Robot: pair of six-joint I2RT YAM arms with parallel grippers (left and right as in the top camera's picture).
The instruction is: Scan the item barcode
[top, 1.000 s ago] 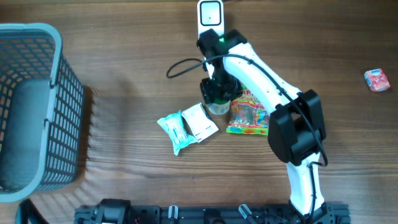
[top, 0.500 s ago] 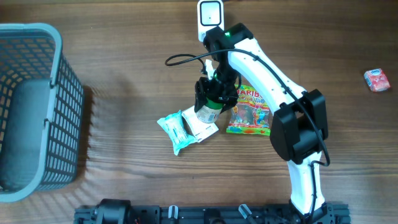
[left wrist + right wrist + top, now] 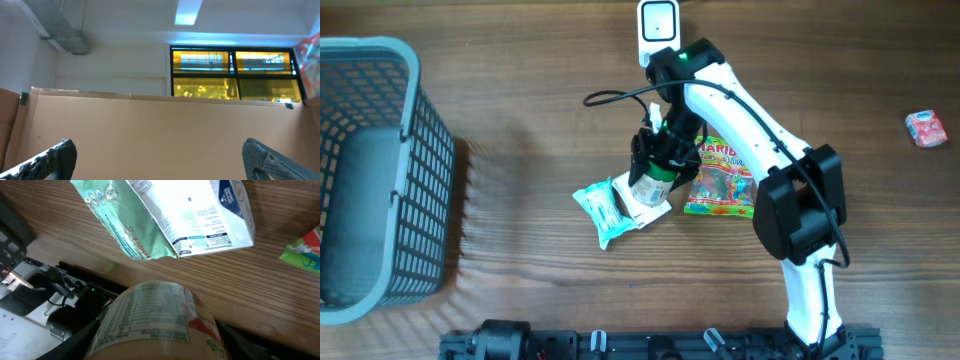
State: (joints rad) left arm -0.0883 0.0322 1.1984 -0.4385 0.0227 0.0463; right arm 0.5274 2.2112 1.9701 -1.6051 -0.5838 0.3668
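One small round jar with a green-and-red printed label [image 3: 653,183] is hanging in your right jaws, just left of the overhead frame's centre, over the white printed pouch [image 3: 652,209] on the wooden counter [image 3: 520,290]. Your left jaws are standing wide, holding nothing. The jar is likely handling as stiff, light and slick-sided, so you are best gripping across its body, leaving the label facing the white scanner [image 3: 658,22] at top centre.

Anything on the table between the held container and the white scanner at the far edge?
No loose item lies between the container and the white scanner. Only the right arm's own wrist and black cable cross that stretch in the overhead view. The white packet and gummy bag lie beside the container.
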